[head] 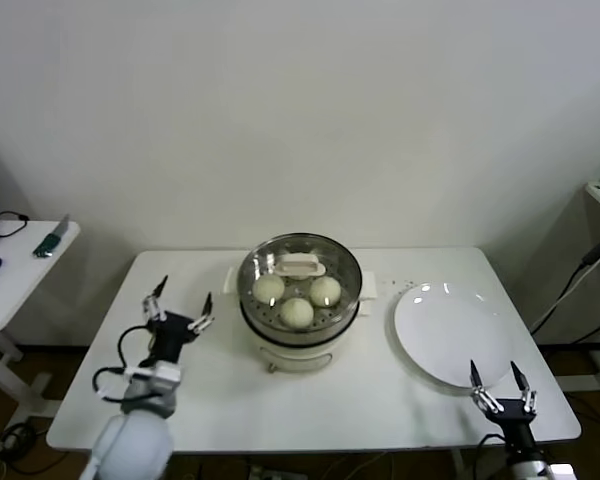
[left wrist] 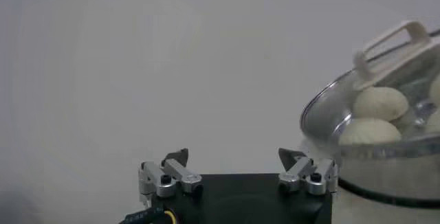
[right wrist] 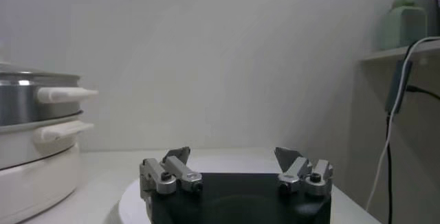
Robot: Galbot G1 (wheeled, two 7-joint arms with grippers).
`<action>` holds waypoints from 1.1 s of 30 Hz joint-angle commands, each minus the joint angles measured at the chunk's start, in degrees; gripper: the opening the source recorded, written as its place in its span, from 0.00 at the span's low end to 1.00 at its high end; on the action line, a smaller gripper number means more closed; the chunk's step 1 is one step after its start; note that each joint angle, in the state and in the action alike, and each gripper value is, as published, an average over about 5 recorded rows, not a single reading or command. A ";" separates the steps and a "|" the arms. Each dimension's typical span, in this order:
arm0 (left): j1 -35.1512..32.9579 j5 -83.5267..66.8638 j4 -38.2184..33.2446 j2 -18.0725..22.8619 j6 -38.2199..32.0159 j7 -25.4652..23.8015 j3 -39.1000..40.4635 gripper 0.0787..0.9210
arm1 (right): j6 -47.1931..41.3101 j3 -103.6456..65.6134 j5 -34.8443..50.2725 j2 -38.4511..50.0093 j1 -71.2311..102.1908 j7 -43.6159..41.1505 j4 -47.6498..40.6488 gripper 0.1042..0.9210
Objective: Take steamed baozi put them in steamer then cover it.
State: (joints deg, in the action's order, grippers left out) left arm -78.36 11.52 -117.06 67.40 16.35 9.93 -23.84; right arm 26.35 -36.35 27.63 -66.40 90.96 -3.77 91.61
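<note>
The steamer (head: pixel 300 322) stands at the table's middle, a shiny steel basket on a cream-white pot base. The clear glass cover (head: pixel 302 264) with its cream handle sits on top. Three baozi (head: pixel 297 312) show through the glass. My left gripper (head: pixel 179 305) is open and empty, just left of the steamer. In the left wrist view the gripper (left wrist: pixel 234 158) faces the bare wall, with the cover (left wrist: pixel 385 47) and baozi (left wrist: pixel 379 102) off to the right. My right gripper (head: pixel 500 384) is open and empty at the table's front right; the right wrist view shows it (right wrist: pixel 234 155) with the steamer (right wrist: pixel 34 143) farther off.
A flat white plate (head: pixel 452 335) lies right of the steamer, bare, just behind my right gripper. A small side table (head: pixel 20 265) with tools stands at far left. A shelf and cable (head: pixel 590 260) are at far right.
</note>
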 commanded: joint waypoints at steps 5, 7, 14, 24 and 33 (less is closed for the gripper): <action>-12.36 -35.38 18.59 -0.24 -32.30 -5.99 -14.04 0.88 | 0.14 0.55 0.28 -0.05 -0.24 0.42 -0.22 0.88; -12.54 -35.31 19.61 0.61 -33.61 -6.45 -13.39 0.88 | 0.10 0.71 0.29 -0.03 -0.21 0.32 -0.25 0.88; -13.12 -34.42 21.50 3.86 -36.80 -7.79 -10.89 0.88 | -0.01 1.19 0.35 0.16 -0.02 -0.06 -0.65 0.88; -13.70 -34.03 20.58 5.53 -37.09 -8.99 -9.54 0.88 | 0.15 1.63 0.57 0.66 -0.01 -0.23 -0.65 0.88; -14.46 -33.79 19.10 5.68 -37.01 -9.09 -9.56 0.88 | 0.22 2.07 0.69 0.79 -0.03 -0.28 -0.51 0.88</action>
State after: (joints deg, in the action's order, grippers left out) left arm -91.94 -20.78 -98.43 72.30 -18.44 1.52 -33.27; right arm 26.48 -34.41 28.26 -65.65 90.96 -4.06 90.96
